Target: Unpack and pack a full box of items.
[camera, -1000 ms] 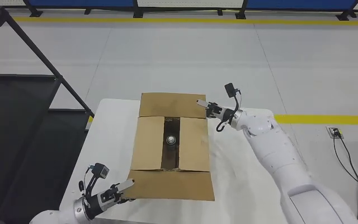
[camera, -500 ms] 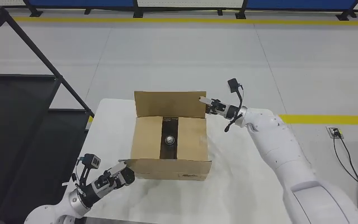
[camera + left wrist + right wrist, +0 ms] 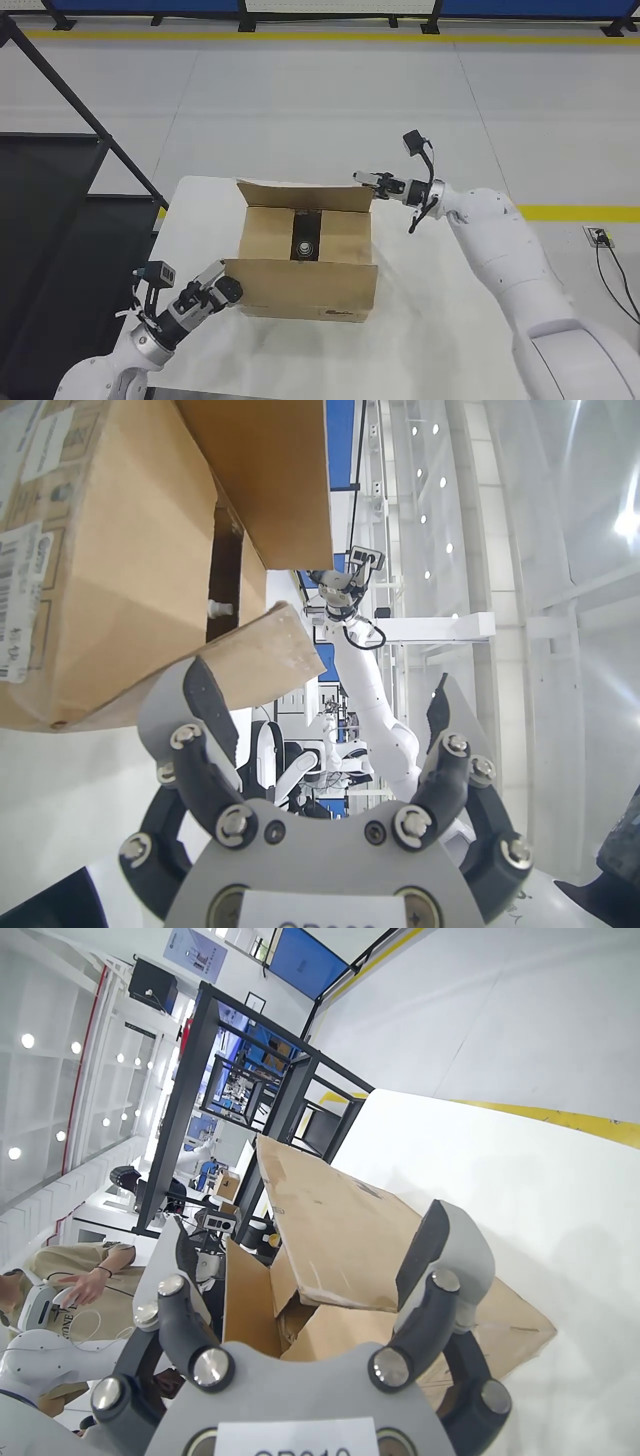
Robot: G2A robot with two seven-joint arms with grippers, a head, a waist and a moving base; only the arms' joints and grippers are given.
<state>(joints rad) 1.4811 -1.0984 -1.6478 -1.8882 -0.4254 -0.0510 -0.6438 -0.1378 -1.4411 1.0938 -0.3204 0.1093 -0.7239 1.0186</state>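
Note:
A brown cardboard box [image 3: 345, 238] stands mid-table with its two side flaps nearly closed; through the slot between them a silver bottle top [image 3: 305, 247] shows. The far flap [image 3: 305, 195] stands raised, and my right gripper [image 3: 362, 179] is open at its right corner. In the right wrist view that gripper [image 3: 305, 1253] straddles the flap's edge [image 3: 325, 1228]. My left gripper [image 3: 228, 290] is at the near flap's left corner, open. In the left wrist view this gripper [image 3: 325, 705] has one finger [image 3: 210, 700] against the flap corner [image 3: 270, 650].
The white table [image 3: 440, 320] has free room right and left of the box. A black metal rack [image 3: 60, 200] stands beside the table's left edge. A yellow floor line [image 3: 580, 212] runs behind the right arm.
Both long flaps, lying flat outward a second ago, have been lifted upright. The left gripper rose toward the box with the near flap; the right gripper rose with the far flap.

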